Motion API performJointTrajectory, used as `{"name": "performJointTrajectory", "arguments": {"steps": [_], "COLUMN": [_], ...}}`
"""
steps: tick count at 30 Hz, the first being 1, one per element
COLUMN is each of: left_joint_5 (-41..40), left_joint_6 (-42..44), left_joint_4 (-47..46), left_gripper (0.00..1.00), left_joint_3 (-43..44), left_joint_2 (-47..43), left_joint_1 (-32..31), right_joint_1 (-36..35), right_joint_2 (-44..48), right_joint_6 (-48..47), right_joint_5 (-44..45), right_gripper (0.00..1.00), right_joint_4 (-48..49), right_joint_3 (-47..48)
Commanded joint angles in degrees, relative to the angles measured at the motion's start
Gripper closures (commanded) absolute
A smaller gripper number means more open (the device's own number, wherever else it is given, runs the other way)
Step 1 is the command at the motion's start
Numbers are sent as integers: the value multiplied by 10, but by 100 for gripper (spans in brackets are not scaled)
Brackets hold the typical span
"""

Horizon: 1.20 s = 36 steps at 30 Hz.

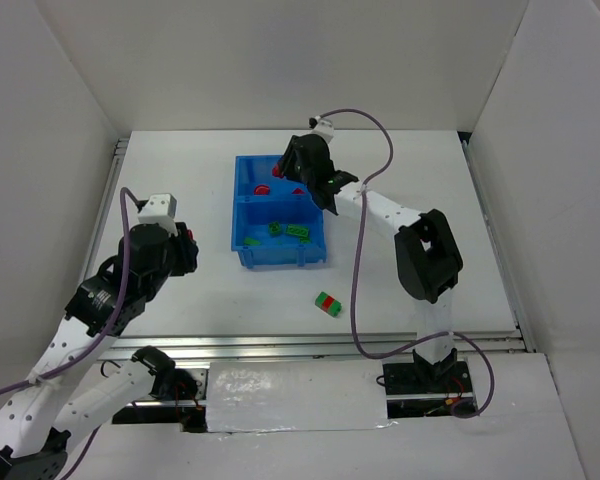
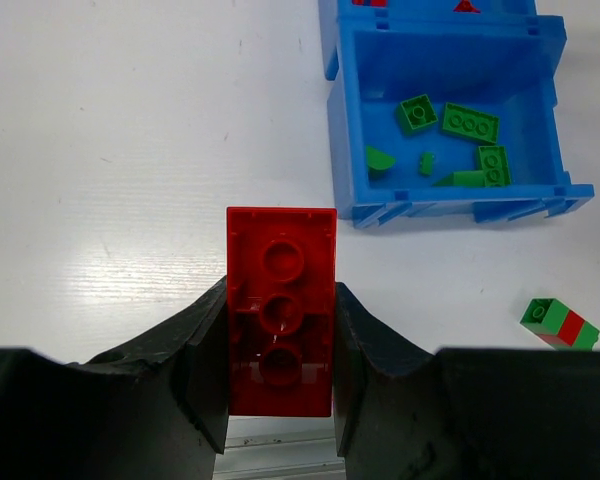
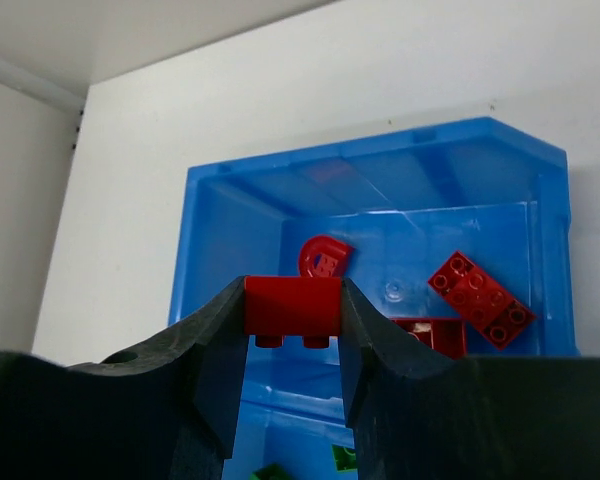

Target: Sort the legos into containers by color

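My left gripper (image 2: 281, 292) is shut on a red brick (image 2: 281, 240), its hollow underside facing the camera. It hovers over the table's left side (image 1: 187, 250), left of the blue bin (image 1: 242, 215). My right gripper (image 3: 293, 298) is shut on a small red brick (image 3: 292, 312) over the bin's far compartment (image 3: 380, 170), where red legos (image 3: 480, 298) lie. The near compartment (image 2: 345, 120) holds several green legos (image 2: 469, 122). A red-green pair (image 1: 328, 303) lies on the table in front of the bin, also seen in the left wrist view (image 2: 560, 323).
White walls enclose the table on three sides. An aluminium rail (image 1: 310, 345) runs along the near edge. The right arm's purple cable (image 1: 358, 290) hangs down beside the red-green pair.
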<state>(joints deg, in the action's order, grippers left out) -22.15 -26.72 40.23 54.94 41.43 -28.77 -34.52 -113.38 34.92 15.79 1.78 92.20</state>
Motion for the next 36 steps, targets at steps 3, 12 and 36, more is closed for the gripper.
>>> {"name": "performJointTrajectory", "arguments": {"steps": [3,12,36], "left_joint_5": [-3,18,40], "left_joint_6": [12,14,16], "left_joint_4": [-25,-31,-32], "left_gripper": [100,100,100], "left_joint_3": [0,-3,-4], "left_joint_2": [14,24,63], "left_joint_1": [21,60,65], "right_joint_1": [-3,-5,10], "right_joint_2": [-8,-1,-45], "right_joint_6": [9,21,-10], "right_joint_5": [-12,-22,-25], "right_gripper": [100,100,66], "right_joint_4": [-5,-27,-91], "right_joint_3": [35,34,104]}}
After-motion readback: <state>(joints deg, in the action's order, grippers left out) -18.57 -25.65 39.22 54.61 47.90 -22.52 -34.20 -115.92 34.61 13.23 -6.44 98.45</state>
